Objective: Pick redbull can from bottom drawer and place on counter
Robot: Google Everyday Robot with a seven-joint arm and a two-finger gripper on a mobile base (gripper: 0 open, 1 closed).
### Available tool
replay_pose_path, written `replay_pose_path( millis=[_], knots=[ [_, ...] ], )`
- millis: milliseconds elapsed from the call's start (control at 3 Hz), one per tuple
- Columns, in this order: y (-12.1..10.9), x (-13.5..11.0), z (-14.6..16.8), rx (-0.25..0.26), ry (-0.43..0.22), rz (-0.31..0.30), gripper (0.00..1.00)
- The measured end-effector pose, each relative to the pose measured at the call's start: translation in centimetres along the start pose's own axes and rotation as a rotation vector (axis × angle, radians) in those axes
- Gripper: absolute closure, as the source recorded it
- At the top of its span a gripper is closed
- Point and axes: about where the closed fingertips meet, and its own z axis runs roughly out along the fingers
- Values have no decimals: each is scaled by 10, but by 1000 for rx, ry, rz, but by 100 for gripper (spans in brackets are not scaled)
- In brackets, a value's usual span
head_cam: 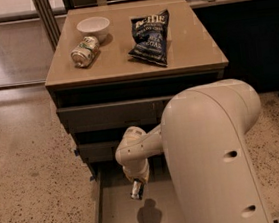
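Observation:
The bottom drawer (116, 214) is pulled open below the cabinet, its flat floor showing a dark shadow. My gripper (136, 186) hangs from the pale wrist over the drawer's middle and is shut on the redbull can (135, 192), a slim silver-and-dark can held clear above the drawer floor. My large white arm covers the drawer's right half. The tan counter (192, 44) tops the cabinet above.
On the counter lie a green-and-white can (84, 52) on its side, a white bowl (93, 26) behind it and a dark chip bag (149, 33). Two shut drawers (109, 114) sit above the open one. Speckled floor lies to the left.

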Motion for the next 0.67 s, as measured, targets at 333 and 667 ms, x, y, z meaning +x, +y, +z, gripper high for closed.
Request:
replay_pose_path(
  millis=[333, 667],
  knots=[
    [5, 19, -58, -96, 45, -16, 100],
    [8, 30, -110, -205, 82, -24, 100]
  ],
)
